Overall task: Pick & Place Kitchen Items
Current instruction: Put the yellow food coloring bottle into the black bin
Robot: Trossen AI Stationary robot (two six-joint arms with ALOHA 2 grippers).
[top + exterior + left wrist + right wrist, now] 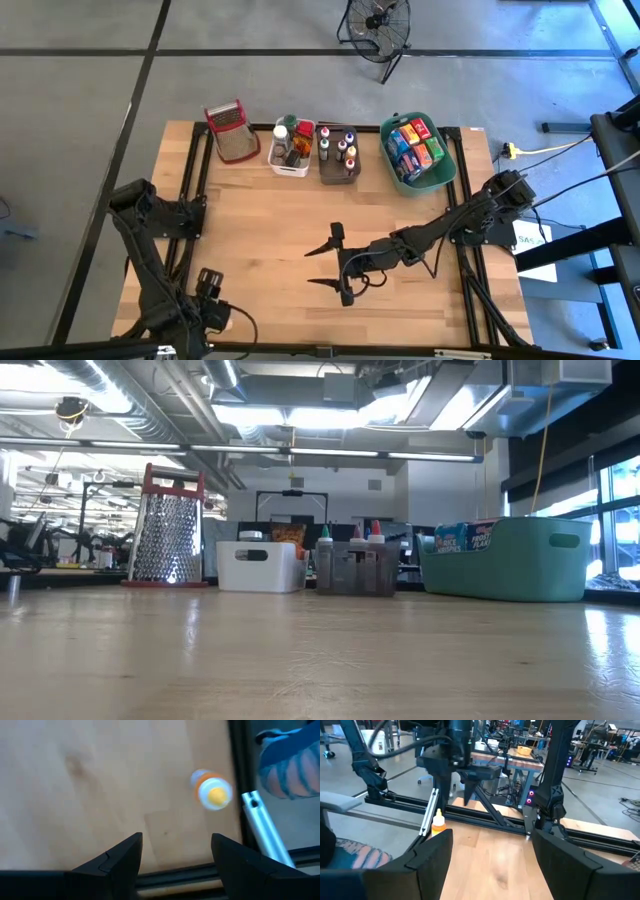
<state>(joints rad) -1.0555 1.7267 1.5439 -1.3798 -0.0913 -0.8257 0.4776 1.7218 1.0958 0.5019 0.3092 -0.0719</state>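
Right end effector (328,261): hangs over the middle of the bench, on the near side of the grey bin; its two fingers are spread wide with nothing between them. In its own wrist view the fingers (432,855) frame bare wood.
Left end effector (208,290): at the bench's near left corner, far from the grey bin; in its wrist view the two fingers (121,857) stand apart and hold nothing.
Small bottle (212,790): orange-capped, standing on the wood near the bench's edge rail, just ahead of the left end effector; the right wrist view shows the same bottle (438,821) upright beside the black frame.
Person: a leg in ripped blue jeans shows past the bench edge beside that bottle.
Grey bin (339,152): at the far edge of the bench, holding upright squeeze bottles (343,145) with coloured caps.
White bin (291,146): touching or just beside the grey bin's left, with more jars inside.
Green bin (447,165): right of the grey bin, packed with small coloured boxes (415,142).
Grater (229,129): red-rimmed, left of the white bin.
Bench (260,240): pale wood on a black frame.
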